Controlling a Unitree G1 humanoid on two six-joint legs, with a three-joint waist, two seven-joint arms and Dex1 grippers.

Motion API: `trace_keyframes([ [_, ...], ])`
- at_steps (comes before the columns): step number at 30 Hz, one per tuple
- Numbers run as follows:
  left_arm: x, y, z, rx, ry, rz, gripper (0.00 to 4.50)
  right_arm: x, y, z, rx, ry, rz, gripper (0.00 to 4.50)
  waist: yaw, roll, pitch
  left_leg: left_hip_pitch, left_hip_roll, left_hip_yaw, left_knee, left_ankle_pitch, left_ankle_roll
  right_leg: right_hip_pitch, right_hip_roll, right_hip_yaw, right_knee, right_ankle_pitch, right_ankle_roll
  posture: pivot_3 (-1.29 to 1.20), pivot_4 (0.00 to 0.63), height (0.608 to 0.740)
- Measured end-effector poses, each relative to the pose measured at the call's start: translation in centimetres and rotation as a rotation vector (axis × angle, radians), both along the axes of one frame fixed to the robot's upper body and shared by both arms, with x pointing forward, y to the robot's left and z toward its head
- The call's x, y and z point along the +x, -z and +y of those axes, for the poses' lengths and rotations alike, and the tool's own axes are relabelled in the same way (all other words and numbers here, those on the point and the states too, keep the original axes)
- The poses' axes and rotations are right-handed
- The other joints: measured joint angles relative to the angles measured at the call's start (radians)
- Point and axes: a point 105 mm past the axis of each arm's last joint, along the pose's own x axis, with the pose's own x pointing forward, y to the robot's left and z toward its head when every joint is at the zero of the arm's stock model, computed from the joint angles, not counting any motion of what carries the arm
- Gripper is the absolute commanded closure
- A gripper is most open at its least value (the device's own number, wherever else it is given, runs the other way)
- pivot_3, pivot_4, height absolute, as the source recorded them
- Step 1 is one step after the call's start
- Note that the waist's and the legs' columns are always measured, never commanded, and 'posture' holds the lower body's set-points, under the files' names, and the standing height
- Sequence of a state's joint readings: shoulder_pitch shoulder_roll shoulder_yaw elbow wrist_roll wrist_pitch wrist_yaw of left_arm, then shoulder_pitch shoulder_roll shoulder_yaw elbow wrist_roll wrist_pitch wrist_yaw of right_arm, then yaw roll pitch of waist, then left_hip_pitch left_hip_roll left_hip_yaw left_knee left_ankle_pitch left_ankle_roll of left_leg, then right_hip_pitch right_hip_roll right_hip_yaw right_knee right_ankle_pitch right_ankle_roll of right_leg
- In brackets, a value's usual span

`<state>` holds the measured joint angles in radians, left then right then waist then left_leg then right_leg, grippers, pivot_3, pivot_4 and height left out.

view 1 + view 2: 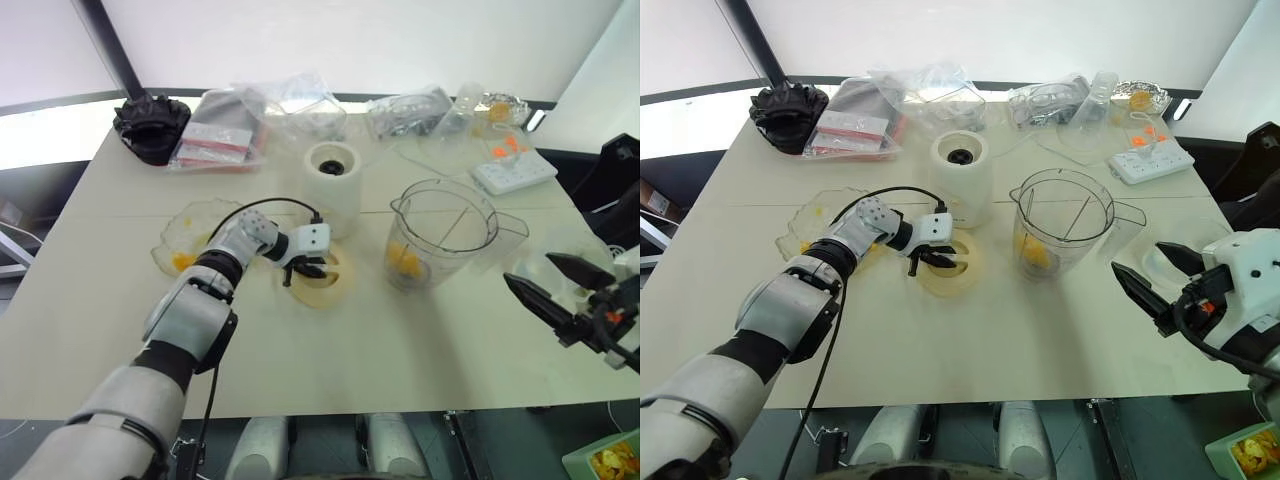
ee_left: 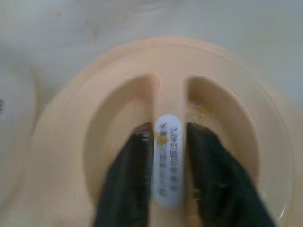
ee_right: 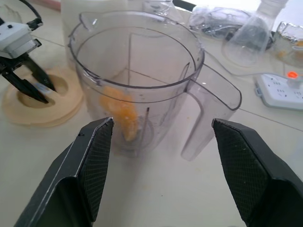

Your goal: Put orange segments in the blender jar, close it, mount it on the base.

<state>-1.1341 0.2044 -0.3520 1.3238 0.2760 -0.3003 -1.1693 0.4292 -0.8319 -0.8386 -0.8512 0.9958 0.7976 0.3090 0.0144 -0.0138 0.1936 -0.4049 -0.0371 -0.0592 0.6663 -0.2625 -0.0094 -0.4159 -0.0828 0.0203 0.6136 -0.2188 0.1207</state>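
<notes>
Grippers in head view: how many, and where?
2. Left gripper over the cream lid in front of the base; right gripper right of the blender jar, off the table's near right.

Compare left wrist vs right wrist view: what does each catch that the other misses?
Left wrist: close-up of the left gripper, fingers straddling the lid's central ridge with its white sticker.

Right wrist: the open right gripper facing the blender jar, orange segments at its bottom, the jar's handle, and a power strip behind.

Shared: the cream lid, lying flat on the table beside the jar, with the left gripper on its ridge.
</notes>
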Motion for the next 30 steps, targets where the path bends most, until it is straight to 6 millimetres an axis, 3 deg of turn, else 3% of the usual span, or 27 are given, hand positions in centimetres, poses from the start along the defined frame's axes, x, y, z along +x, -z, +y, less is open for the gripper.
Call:
trace_keyframes([
  [9, 0.3, -0.4, -0.1, -0.044, -0.082, 0.077, 4.24, 2.2, 1.5, -0.2, 0.024, 0.068, -0.009, 1.03, -0.001, 0.000, 0.000, -0.001, 0.000, 0.000, 0.001, 0.000, 0.000, -0.001, 0.000, 0.000, 0.001, 0.000, 0.000, 0.00, 0.150, 0.740],
  [15, 0.6, -3.6, -0.1, -0.222, -0.079, 0.119, 4.24, 4.1, 4.0, -0.9, 0.036, 0.143, 0.025, 1.03, -0.002, 0.000, 0.000, -0.003, -0.002, 0.001, 0.001, 0.000, 0.000, -0.005, 0.001, 0.000, 0.005, 0.000, 0.000, 0.00, 0.150, 0.740],
  [30, 0.2, -6.2, 1.5, -0.358, -0.027, 0.076, 4.24, 7.4, 5.8, -1.7, 0.117, 0.252, -0.007, 1.03, -0.004, 0.001, 0.000, -0.002, -0.002, 0.001, 0.001, 0.000, 0.000, -0.007, 0.001, 0.001, 0.009, 0.001, 0.000, 0.00, 0.150, 0.740],
])
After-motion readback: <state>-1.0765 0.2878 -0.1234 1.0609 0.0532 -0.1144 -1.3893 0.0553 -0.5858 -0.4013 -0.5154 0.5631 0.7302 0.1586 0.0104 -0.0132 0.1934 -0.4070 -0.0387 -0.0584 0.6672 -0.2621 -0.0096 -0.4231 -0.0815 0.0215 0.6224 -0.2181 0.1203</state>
